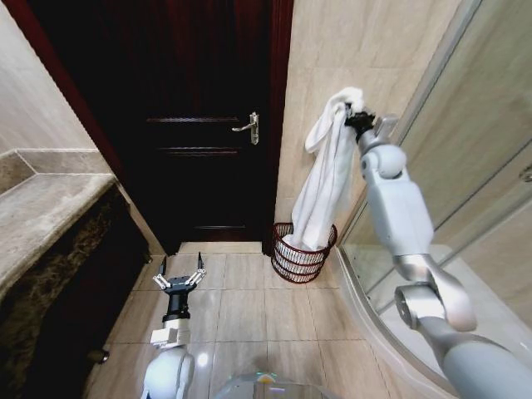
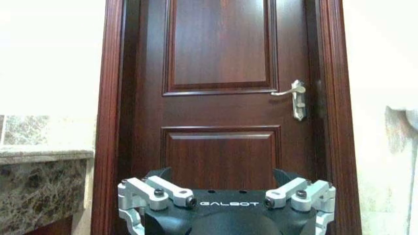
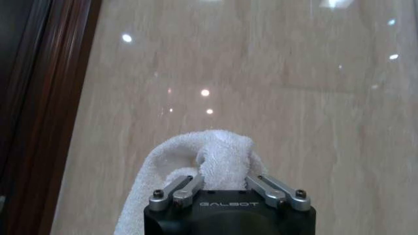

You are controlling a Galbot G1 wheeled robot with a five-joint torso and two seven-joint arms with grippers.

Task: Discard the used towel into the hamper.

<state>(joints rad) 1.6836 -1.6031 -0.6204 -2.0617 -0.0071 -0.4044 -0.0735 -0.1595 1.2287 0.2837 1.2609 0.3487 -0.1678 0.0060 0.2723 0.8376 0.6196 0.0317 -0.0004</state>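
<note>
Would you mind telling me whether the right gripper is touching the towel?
Touching. In the right wrist view, the right gripper is closed on a fold of the towel; the head view shows the towel hanging from it.

White towel, reddish-brown open-weave hamper, dark wood door

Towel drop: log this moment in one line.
right claw: holds towel | towel end in hamper | left claw: open, idle

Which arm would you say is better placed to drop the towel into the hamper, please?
Right. Its pincer is shut on the towel, whose lower end hangs into the hamper. The left pincer is open, well above the floor.
</note>
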